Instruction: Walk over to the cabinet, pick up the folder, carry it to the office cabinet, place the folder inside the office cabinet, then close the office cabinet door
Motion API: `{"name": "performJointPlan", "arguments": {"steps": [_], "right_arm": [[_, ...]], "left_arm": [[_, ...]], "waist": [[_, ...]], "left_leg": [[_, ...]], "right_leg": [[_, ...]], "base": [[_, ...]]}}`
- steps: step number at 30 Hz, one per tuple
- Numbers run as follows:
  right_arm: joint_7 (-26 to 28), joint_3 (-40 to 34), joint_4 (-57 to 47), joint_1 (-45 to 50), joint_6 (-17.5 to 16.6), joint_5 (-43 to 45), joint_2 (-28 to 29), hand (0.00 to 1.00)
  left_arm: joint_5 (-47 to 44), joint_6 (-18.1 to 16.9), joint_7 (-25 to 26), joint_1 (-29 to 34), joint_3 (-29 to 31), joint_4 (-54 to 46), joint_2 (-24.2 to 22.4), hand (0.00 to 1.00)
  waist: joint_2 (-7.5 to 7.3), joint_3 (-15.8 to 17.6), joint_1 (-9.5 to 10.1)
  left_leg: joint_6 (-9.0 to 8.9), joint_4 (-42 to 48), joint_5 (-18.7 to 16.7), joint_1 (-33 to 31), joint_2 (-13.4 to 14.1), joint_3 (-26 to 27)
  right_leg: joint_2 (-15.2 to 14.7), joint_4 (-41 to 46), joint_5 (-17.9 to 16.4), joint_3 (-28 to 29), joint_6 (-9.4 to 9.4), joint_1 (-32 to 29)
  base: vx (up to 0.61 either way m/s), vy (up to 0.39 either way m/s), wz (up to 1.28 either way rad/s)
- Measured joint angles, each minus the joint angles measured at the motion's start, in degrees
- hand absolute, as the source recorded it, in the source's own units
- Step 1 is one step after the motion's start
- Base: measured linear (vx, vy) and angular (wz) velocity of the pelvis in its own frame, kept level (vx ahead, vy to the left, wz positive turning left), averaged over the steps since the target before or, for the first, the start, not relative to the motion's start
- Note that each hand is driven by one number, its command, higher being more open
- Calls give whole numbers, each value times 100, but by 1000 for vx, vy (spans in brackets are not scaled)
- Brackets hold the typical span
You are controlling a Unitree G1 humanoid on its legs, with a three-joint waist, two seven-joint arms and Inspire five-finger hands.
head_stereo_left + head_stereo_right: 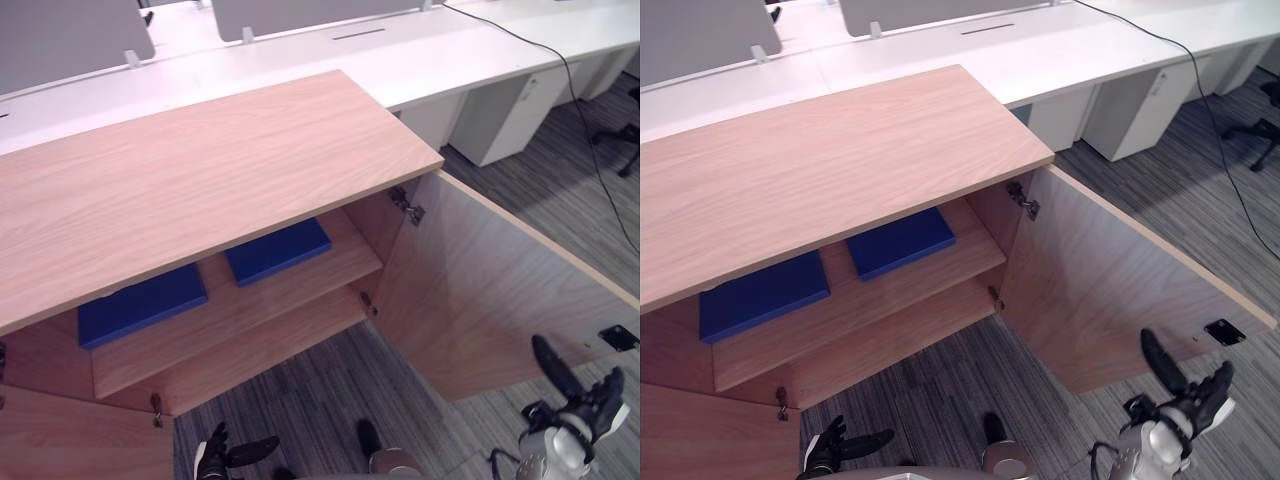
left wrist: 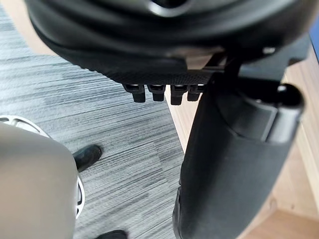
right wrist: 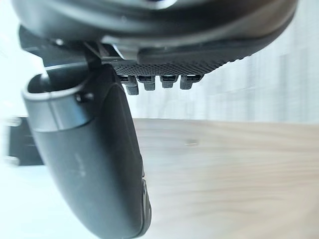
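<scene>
Two blue folders lie flat on the upper shelf (image 1: 310, 285) inside the office cabinet (image 1: 200, 170), both plain, thin and rectangular. We see the left folder (image 1: 140, 305) half tucked under the overhang of the wooden top, its near edge close to the shelf's lip. The right folder (image 1: 278, 250) sits just beside it with a narrow strip of bare shelf between them, turned slightly askew. To its right a stretch of bare shelf runs to the cabinet's side wall.

We find both doors swung wide. The right door (image 1: 480, 290) stands out toward us from its hinges at the cabinet's right corner, and the left door (image 1: 60, 440) shows at the near left. Between them grey striped floor (image 1: 300, 390) lies open in front of the shelves. White worktops (image 1: 420, 60) run along the far side.

Our left hand (image 1: 222, 455) hangs in front of the cabinet, fingers relaxed and empty. Our right hand (image 1: 560, 385) is near the right door's inner face, fingers straight, holding nothing.
</scene>
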Motion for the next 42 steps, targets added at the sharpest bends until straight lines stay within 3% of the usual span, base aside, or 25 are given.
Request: {"name": "performJointPlan", "arguments": {"steps": [4, 7, 10, 15, 21, 27, 29, 31, 32, 34, 36, 38, 42], "right_arm": [[109, 120, 335, -409, -72, 64, -649, 100], [295, 650, 480, -492, -176, 231, -1053, 100], [460, 1237, 473, -506, -174, 227, -1302, 100], [487, 1825, -58, -345, -174, 220, -1158, 100], [831, 2720, -1825, 1120, -158, 184, -466, 100], [844, 4199, -3372, 3122, -94, -310, -15, 100], [844, 4693, -3531, 3539, -73, -579, -15, 100], [884, 5300, -3570, 3723, 129, -917, -73, 100], [950, 5455, -3571, 3723, 197, -937, -136, 100], [1401, 6056, -3599, 3691, 417, -977, -486, 100], [1772, 6548, -3600, 3381, 579, -1078, -761, 100], [1929, 6893, -3591, 2711, 870, -1180, -823, 100], [2193, 6872, -3418, 779, 861, -1537, -623, 100]], "left_arm": [[96, -56, -18, 3, -231, 13, 1, 100], [94, -82, -27, -13, -444, 17, 9, 100], [100, -162, -44, -55, -671, 26, 8, 100], [206, -184, -51, -129, -696, 39, 10, 100], [427, -172, 5, -392, -687, 37, 81, 100], [641, -182, 22, -651, -956, 29, 15, 100], [652, -154, 26, -721, -1033, 28, 81, 100], [934, -99, 12, -916, -1284, 38, 416, 100], [983, -81, 1, -981, -1312, 41, 512, 100], [995, -42, -15, -1245, -1344, 62, 795, 100], [991, -24, -18, -1419, -1377, 59, 890, 100], [981, 2, -40, -1538, -1410, 15, 901, 100], [958, 93, -93, -1438, -1401, 13, 905, 100]], "waist": [[337, 53, -44], [473, 151, -168], [486, 194, -211], [452, 398, -247], [247, 566, -424], [0, 705, -560], [-156, 710, -578], [-468, 719, -562], [-544, 724, -544], [-773, 698, -402], [-836, 680, -213], [-834, 683, 35], [-837, 679, 400]], "left_leg": [[35, 192, -190, -148, -36, -5], [38, 318, -326, -201, -35, -78], [48, 434, -416, -255, -53, -49], [13, 621, -506, -306, -18, 133], [-35, 983, -669, -352, 249, 312], [-130, 1419, -854, -348, 541, 297], [-131, 1557, -906, -402, 609, 225], [-125, 1752, -936, -501, 695, 69], [-117, 1799, -941, -519, 716, 23], [-92, 2017, -955, -710, 804, -289], [-86, 2197, -958, -908, 864, -570], [-78, 2364, -951, -1138, 885, -915], [-40, 2564, -839, -1644, 822, -1809]], "right_leg": [[0, -66, 70, 263, 30, -160], [-16, -110, 130, 376, 52, -222], [-26, -152, 205, 545, 81, -299], [2, -205, 290, 742, 125, -387], [197, -308, 479, 1059, 72, -368], [338, -300, 522, 1068, 45, -224], [352, -285, 534, 1003, 42, -208], [364, -207, 529, 869, 56, -196], [370, -175, 523, 831, 63, -189], [360, -112, 493, 551, 51, -157], [335, -78, 444, 272, -7, -151], [292, -71, 425, -64, -36, -139], [176, -99, 355, -926, -123, -68]], "base": [[77, -38, -34], [39, -65, -31], [-14, -66, -28], [-42, -89, -23], [13, -104, -31], [-34, -86, -5], [-67, -62, 13], [-101, -76, 26], [-151, -104, 37], [-135, -89, 52], [-123, -73, 73], [-120, -71, 87], [-52, -44, 113]]}}
